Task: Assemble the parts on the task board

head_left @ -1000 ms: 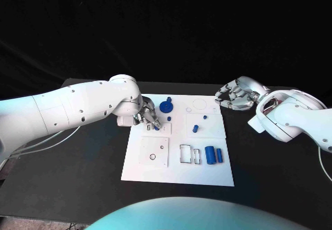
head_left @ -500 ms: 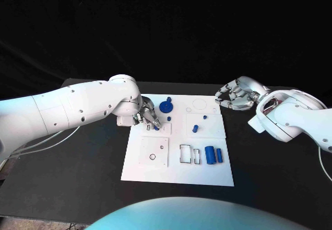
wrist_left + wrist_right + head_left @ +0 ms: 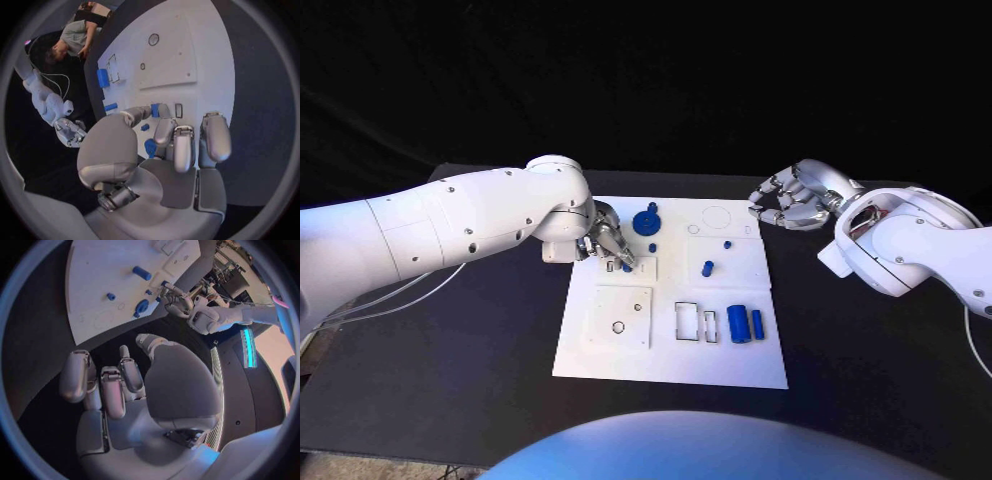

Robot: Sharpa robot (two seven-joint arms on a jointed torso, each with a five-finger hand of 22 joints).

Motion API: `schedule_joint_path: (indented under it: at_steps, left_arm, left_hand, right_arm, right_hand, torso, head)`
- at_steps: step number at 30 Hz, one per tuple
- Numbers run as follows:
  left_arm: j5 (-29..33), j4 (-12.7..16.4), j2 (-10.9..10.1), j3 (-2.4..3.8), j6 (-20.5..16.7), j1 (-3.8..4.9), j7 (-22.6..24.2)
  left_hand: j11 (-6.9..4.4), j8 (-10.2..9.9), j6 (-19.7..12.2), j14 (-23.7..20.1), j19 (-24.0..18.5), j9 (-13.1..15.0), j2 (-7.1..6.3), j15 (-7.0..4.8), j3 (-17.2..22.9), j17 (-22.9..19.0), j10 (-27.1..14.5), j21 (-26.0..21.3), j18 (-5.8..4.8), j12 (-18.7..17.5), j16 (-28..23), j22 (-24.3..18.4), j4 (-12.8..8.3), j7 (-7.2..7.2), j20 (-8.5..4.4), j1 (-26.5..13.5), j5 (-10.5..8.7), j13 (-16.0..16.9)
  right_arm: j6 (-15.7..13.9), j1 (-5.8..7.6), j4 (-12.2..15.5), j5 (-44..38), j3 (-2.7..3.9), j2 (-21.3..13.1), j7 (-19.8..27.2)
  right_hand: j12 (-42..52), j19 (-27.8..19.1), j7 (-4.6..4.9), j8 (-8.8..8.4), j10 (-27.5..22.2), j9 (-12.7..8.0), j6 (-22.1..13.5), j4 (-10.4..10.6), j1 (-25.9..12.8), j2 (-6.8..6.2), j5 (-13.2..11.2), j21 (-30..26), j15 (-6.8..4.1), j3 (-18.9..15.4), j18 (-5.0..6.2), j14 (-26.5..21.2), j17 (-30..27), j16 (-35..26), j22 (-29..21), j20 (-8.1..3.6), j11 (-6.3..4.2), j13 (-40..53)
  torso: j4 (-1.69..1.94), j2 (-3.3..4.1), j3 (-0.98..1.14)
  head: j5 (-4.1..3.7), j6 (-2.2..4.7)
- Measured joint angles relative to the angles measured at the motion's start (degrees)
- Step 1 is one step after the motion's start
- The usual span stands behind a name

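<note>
The task board (image 3: 668,350) lay in the middle of the black table (image 3: 473,350). The left hand (image 3: 607,243) reached over its far left part, the fingertips at a small blue part (image 3: 625,263). The right hand (image 3: 790,203) hovered at the far right corner, fingers curled and holding nothing. Two blue cylinders (image 3: 746,324) lay side by side on the near right part.

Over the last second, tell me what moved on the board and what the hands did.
Nothing visibly changed. The left hand still sits over the upper left of the white board with a small blue part at its fingertips, though whether it grips it cannot be told. The right hand still hovers off the board's upper right corner, holding nothing. The blue parts lie where they were.
</note>
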Motion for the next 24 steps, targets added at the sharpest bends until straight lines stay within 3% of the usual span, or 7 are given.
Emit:
schedule_joint_path:
  at_steps: [9, 15, 17, 24]
  left_arm:
    - [-0.1, -0.1, -0.1, -0.03, 0.3, -0.01, -0.2]
    - [-0.2, 0.0, -0.2, -0.04, 0.4, -0.05, -0.3]
    - [-0.3, 0.0, -0.2, -0.02, 0.4, -0.06, -0.4]
    - [-0.4, 0.4, -0.4, 0.23, 0.3, -0.14, -0.5]
  left_hand:
    - [0.00, 0.0, 0.1, 0.0, 0.0, 0.0, 0.05, 0.00, -1.5, 0.0, 0.0, -0.2, 0.00, 0.0, 0.0, 0.0, 1.5, 0.09, 0.00, -0.5, -0.28, 0.1]
    - [0.00, 0.0, 0.1, 0.0, 0.0, 0.2, 0.28, 0.00, -2.9, 0.0, 0.0, -0.2, 0.00, 0.2, 0.0, 0.0, 2.6, 0.09, 0.00, -0.7, -2.08, 0.3]
    - [0.00, 0.0, 0.1, 0.0, 0.0, 0.2, 0.28, 0.00, -4.0, 0.0, 0.0, -0.2, 0.00, 0.2, 0.0, 0.0, 3.6, 0.09, 0.00, -0.7, -4.12, 0.4]
    - [0.00, 0.2, 0.3, 0.0, 0.0, 0.2, 0.04, 0.01, -5.9, 0.0, 0.0, -0.2, 0.00, 0.4, 0.0, 0.0, 5.2, 0.30, 0.00, -1.0, -6.68, 0.5]
  right_arm:
    - [0.0, 0.00, 0.0, 0.0, 0.00, 0.0, 0.0]
    - [0.0, 0.00, -0.1, 0.0, 0.00, 0.0, 0.0]
    - [0.0, 0.00, -0.1, 0.0, 0.00, 0.0, 0.0]
    - [0.0, -0.03, -0.1, 0.0, 0.00, 0.0, 0.0]
  right_hand:
    - [0.0, 0.0, 0.00, 0.00, 0.0, 0.0, 0.0, 0.0, 0.0, 0.00, 0.0, 0.0, 0.00, 0.3, 0.00, 0.0, 0.0, -0.2, 0.0, 0.00, 0.00, -0.1]
    - [0.0, 0.0, 0.00, 0.00, 0.0, 0.0, 0.0, 0.0, 0.0, 0.00, 0.0, 0.0, 0.00, 0.3, 0.00, 0.0, 0.0, -0.2, 0.0, 0.00, 0.00, -0.1]
    - [0.0, 0.0, 0.00, 0.00, 0.0, 0.0, 0.0, 0.0, 0.0, 0.00, 0.0, 0.0, 0.00, 0.3, 0.00, 0.0, 0.0, -0.2, 0.0, 0.00, 0.00, -0.1]
    - [0.0, 0.0, 0.00, 0.00, 0.0, 0.0, 0.0, 0.0, 0.0, 0.00, 0.0, 0.0, 0.00, 0.3, 0.00, 0.0, 0.0, -0.2, 0.0, 0.00, 0.00, -0.1]
  torso:
    - [-0.01, 0.00, 0.01]
    - [-0.03, 0.00, 0.01]
    - [-0.03, 0.00, 0.01]
    - [-0.04, 0.00, 0.01]
  head:
    - [0.03, 0.00]
    - [0.03, 0.00]
    - [0.03, 0.00]
    - [-0.02, 0.00]
